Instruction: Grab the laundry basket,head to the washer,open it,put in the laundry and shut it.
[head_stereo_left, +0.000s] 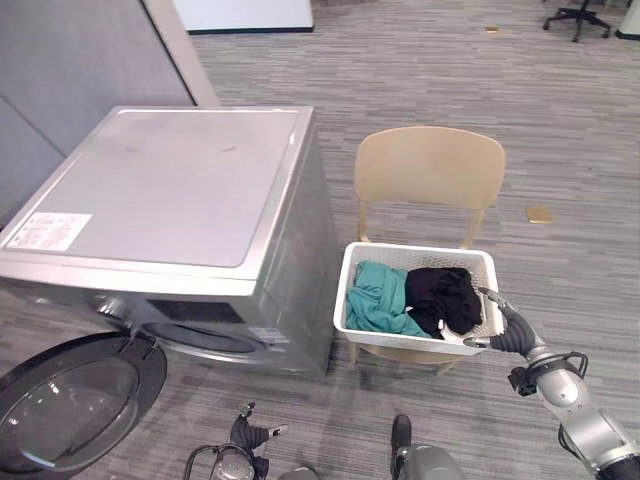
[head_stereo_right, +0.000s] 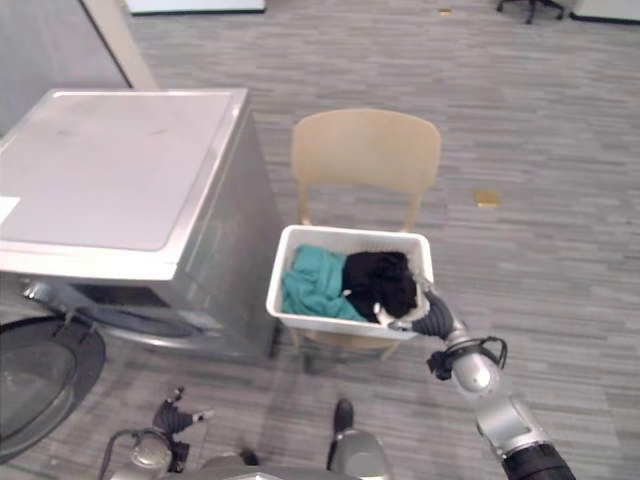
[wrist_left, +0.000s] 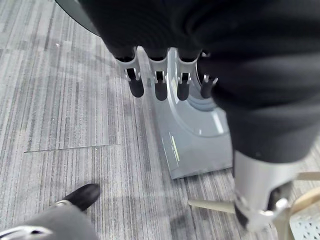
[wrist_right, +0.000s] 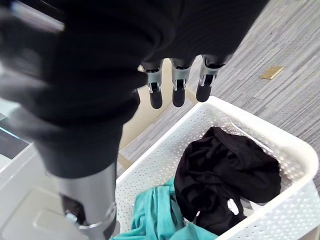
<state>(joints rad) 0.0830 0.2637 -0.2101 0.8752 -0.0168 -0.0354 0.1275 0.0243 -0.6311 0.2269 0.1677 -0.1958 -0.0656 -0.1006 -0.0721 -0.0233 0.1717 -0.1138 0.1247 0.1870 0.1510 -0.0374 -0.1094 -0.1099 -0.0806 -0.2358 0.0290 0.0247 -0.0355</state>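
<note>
While reaching with relaxed, empty right hand (head_stereo_left: 508, 328) over white laundry basket (head_stereo_left: 360, 262) on tan chair (head_stereo_left: 428, 165), curl round black garment (head_stereo_left: 444, 296), lift clear toward open washer door (head_stereo_left: 70, 398). Left hand (wrist_left: 165, 75) loose, empty.

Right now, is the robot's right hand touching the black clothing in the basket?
Apart. In the right wrist view the right hand hangs open above the basket, with bare basket wall between fingertips and black clothing.
</note>
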